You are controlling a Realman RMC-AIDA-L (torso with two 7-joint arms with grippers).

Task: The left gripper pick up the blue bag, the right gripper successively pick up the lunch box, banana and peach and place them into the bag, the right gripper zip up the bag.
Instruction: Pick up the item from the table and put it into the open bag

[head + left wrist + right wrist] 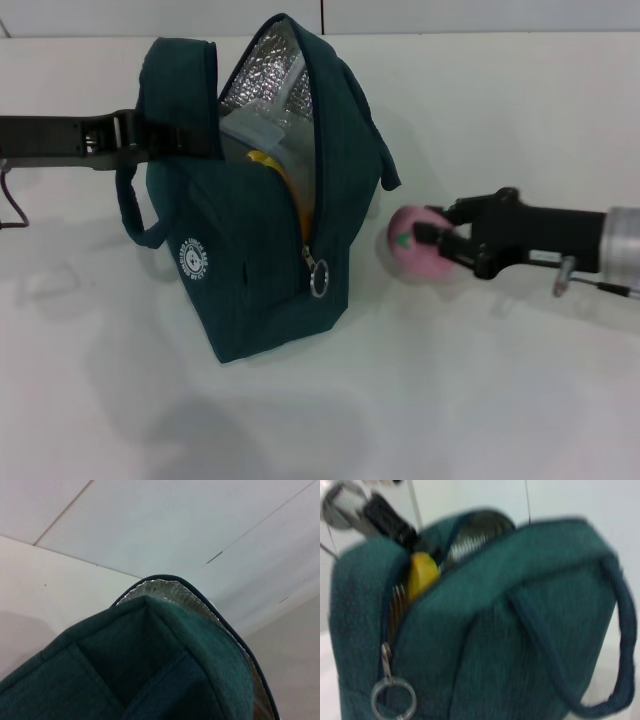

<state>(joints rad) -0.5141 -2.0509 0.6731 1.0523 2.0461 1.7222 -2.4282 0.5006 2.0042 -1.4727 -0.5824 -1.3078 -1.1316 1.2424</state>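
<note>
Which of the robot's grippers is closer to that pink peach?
The right one. The right gripper is closed around the peach, beside the blue bag. The left gripper is on the bag's far side, holding its top edge.

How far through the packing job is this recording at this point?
Done: the left gripper holds the blue bag open, with the lunch box and banana inside. In hand: the right gripper grips the peach beside the bag. Left: putting the peach in and zipping up by the ring pull.
</note>
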